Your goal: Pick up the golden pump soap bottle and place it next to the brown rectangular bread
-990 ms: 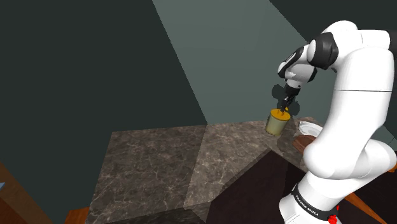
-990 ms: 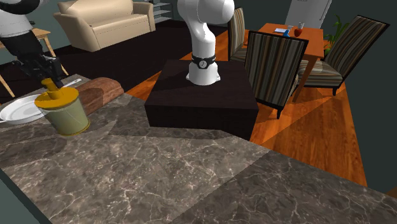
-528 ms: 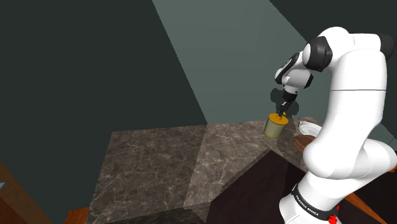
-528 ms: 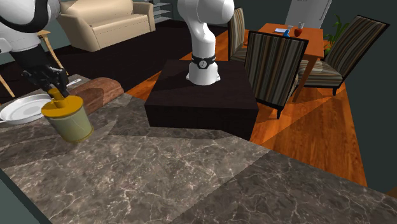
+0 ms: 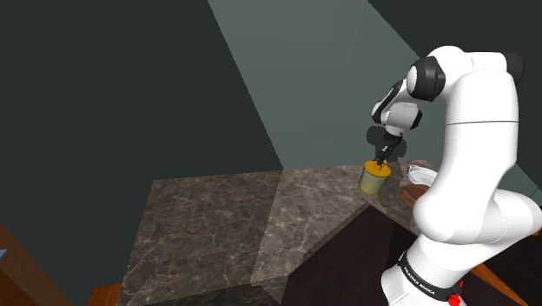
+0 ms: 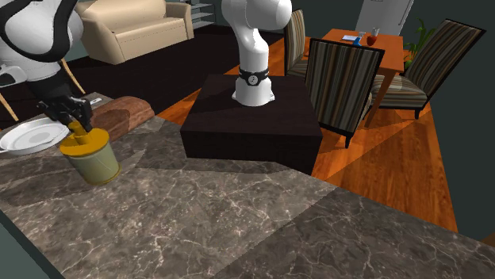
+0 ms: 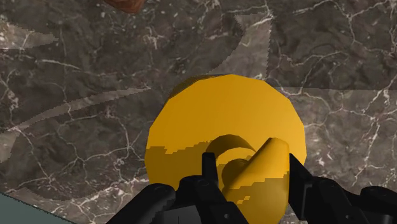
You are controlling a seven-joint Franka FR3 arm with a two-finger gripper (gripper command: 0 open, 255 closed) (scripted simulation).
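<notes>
The soap bottle (image 6: 93,161) has an olive-yellow body and a golden cap with a pump. It hangs slightly tilted just over the marble counter (image 6: 238,214); whether its base touches I cannot tell. My gripper (image 6: 76,120) is shut on the pump from above, also seen in the shoulder view with the gripper (image 5: 382,154) over the bottle (image 5: 374,179). In the wrist view the gripper (image 7: 253,167) clasps the pump above the golden cap (image 7: 216,121). The brown rectangular bread (image 6: 120,116) lies close behind the bottle, a small gap between them.
A white plate (image 6: 28,137) sits beside the bread at the second exterior view's left. The dark stand (image 6: 254,123) borders the counter. Striped chairs (image 6: 345,79), a wooden table (image 6: 357,40) and a sofa (image 6: 131,28) stand beyond. A dark wall (image 5: 130,87) backs the counter.
The gripper has come down with the bottle, from well above the counter to just over it, drifting slightly to the second exterior view's right, in front of the bread.
</notes>
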